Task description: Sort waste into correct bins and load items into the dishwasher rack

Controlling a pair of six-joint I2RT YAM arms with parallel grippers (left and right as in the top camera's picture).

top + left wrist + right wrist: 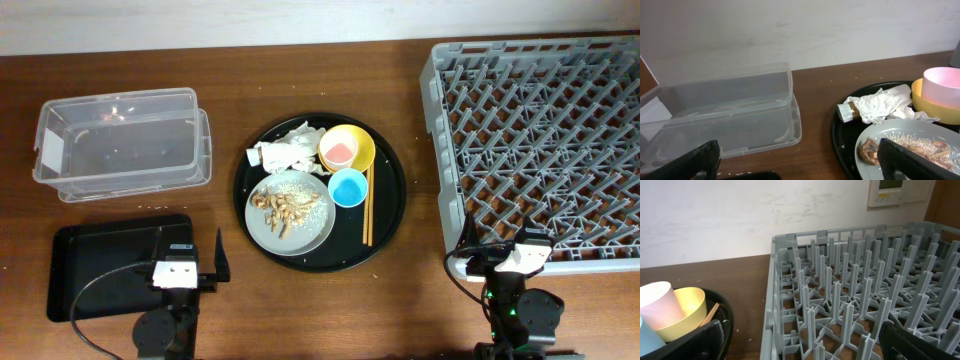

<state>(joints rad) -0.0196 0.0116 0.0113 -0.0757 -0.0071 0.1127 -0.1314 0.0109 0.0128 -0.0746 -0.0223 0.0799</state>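
On the large round black tray (390,200) lie a grey plate (312,226) with beige nut scraps (279,206) and crumbs, crumpled white napkins (290,150) with a brownish wrapper scrap (850,111), a yellow bowl (362,146) holding a pink cup (338,151), a light-blue cup (348,187) and wooden chopsticks (366,208). The clear tub (122,145) stands at the back left, the black rectangular tray (100,262) at the front left. The grey rack (545,150) fills the right. My left gripper (206,262) is open beside the black rectangular tray. My right gripper (497,255) is open at the rack's front edge. Both are empty.
The wooden table (420,300) carries scattered crumbs near the round tray. A white wall runs along the far edge. In the right wrist view the rack's upright pegs (855,285) stand close in front of the fingers.
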